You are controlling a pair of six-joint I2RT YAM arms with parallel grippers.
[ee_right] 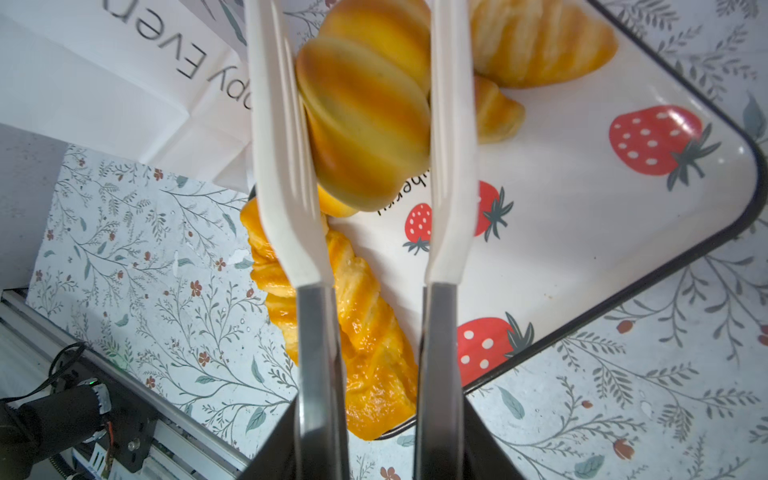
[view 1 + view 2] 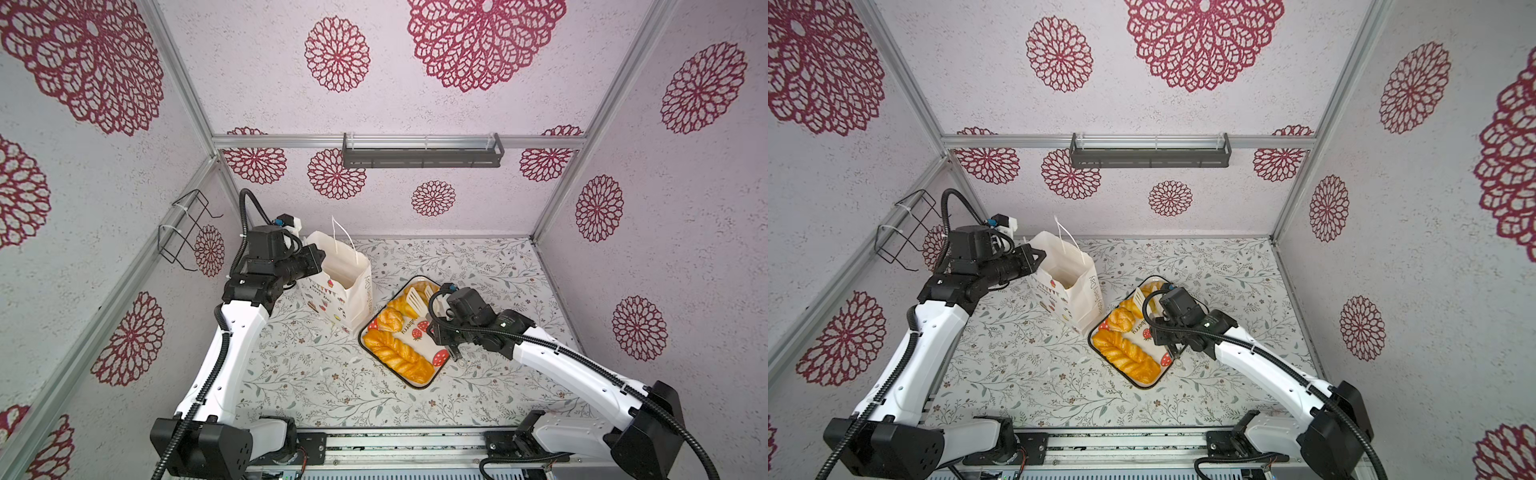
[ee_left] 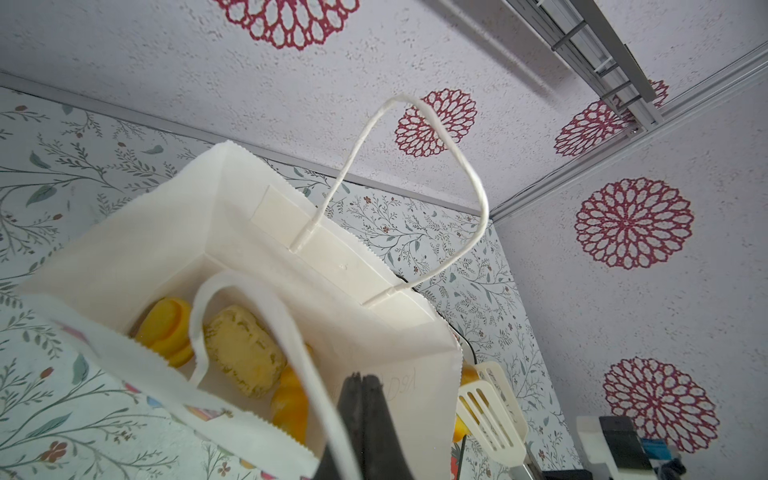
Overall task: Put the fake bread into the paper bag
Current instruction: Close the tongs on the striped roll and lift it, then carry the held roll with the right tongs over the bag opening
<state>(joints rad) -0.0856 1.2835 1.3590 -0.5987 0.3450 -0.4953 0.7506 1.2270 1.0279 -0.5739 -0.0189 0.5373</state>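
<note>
The white paper bag (image 2: 353, 299) stands upright and open beside the tray. My left gripper (image 2: 318, 254) is shut at the bag's near side, by its near handle, and in the left wrist view its dark fingertips (image 3: 353, 386) are pressed together. Several pieces of fake bread (image 3: 245, 353) lie at the bottom of the bag. My right gripper (image 1: 380, 415) is shut on white tongs (image 1: 286, 166), and a golden croissant (image 1: 365, 120) is clamped between their blades above the tray. A plaited loaf (image 2: 397, 355) and more croissants (image 2: 390, 320) lie on the strawberry-print tray (image 2: 424, 347).
A grey shelf (image 2: 422, 156) hangs on the back wall and a black wire holder (image 2: 183, 232) on the left wall. The bag's cord handle (image 3: 457, 158) stands up above its far rim. The floral tablecloth (image 2: 311, 374) covers the table.
</note>
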